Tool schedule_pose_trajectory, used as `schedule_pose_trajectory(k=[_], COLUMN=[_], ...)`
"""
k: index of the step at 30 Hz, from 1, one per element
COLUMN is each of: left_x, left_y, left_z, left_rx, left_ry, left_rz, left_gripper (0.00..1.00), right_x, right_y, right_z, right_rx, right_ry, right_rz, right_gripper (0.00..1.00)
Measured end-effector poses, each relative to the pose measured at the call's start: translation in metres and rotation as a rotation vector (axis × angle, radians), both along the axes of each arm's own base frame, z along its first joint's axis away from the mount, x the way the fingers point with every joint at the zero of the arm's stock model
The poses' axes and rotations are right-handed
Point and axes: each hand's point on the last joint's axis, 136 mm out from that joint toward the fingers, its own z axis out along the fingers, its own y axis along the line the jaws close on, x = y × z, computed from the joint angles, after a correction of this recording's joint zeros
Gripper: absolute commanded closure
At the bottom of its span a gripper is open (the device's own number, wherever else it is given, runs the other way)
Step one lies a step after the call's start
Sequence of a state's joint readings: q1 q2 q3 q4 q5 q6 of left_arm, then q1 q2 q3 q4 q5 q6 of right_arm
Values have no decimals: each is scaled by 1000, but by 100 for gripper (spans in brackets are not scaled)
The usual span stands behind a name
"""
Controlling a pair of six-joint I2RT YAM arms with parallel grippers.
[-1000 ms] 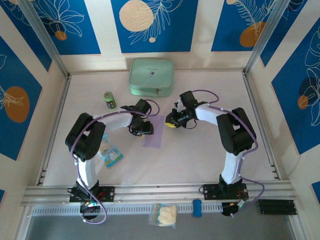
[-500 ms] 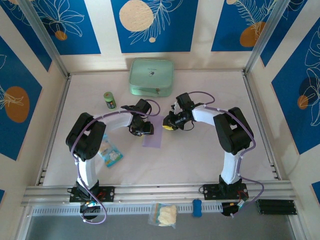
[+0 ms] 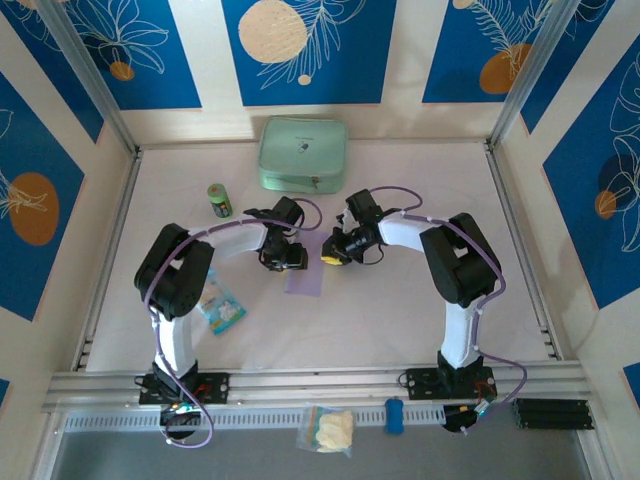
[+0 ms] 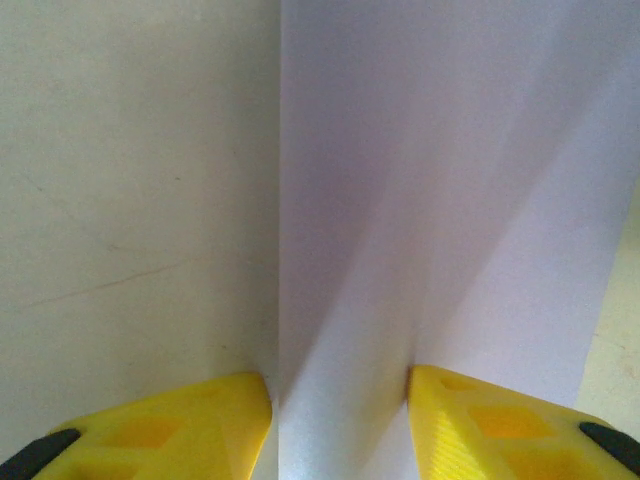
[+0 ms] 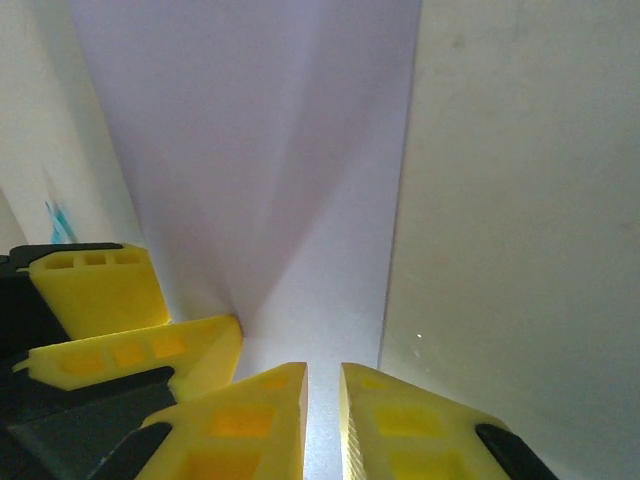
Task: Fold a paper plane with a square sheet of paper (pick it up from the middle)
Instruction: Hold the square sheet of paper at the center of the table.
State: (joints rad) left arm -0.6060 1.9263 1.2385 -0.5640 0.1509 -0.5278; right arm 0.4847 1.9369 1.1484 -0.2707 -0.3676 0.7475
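- Near the middle of the table [image 3: 420, 190], the lavender paper [image 3: 303, 281] lies flat as a narrow folded strip (long creases run down it in both wrist views), with its far end between the 2 grippers.
- The left gripper [image 3: 293, 258] is at the strip's left edge. In its wrist view the 2 yellow fingers [image 4: 170, 428] stand well apart, 1 over bare table and 1 over the paper, and the paper's edge runs up between them. The jaws are open with nothing clamped; whether the tips touch the sheet I cannot tell.
- The right gripper [image 3: 329, 254] is at the strip's right edge, just across from the left one. In its wrist view the fingertips [image 5: 400, 425] are drawn almost together, leaving a thin slit over the paper close to its right edge. Whether the sheet is pinched there I cannot tell.
- The left gripper's fingers also show at the lower left of the right wrist view, 1 over the paper and 1 over bare table.
- A mint-green pouch [image 3: 303, 153] lies at the far side of the table, well apart from the paper.
- A small green can [image 3: 220, 200] stands left of the pouch.
- A blue-and-white snack packet [image 3: 221, 306] lies beside the left arm.
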Motion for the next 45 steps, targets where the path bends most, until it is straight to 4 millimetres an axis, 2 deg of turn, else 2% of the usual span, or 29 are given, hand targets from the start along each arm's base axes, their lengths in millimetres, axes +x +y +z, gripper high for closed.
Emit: schedule_pose_trajectory(k=[6,13,32,37,42,45], left_x=[0,1,1,1,3,5], left_y=[0,1,0,0,-1,7], left_z=[0,-1,-2,2,11,21], left_rx=[1,2,2,0,-12,-2], left_ry=[1,9,13,13,1,-18], left_rz=[-1,18,25,25,43,85], left_gripper=[54,54,54,53,47,46], right_x=[3,-2,-6,-7,-7,-6], right_y=[8,14,12,11,10,10], right_z=[1,-9,-18,-20,-21,-21], right_rx=[7,-5,-28,-44,-60,-71], right_ry=[-6,15,44,41,37,25], right_rz=[14,30,38,55,89,120], right_gripper=[86,88,89,91,92,92])
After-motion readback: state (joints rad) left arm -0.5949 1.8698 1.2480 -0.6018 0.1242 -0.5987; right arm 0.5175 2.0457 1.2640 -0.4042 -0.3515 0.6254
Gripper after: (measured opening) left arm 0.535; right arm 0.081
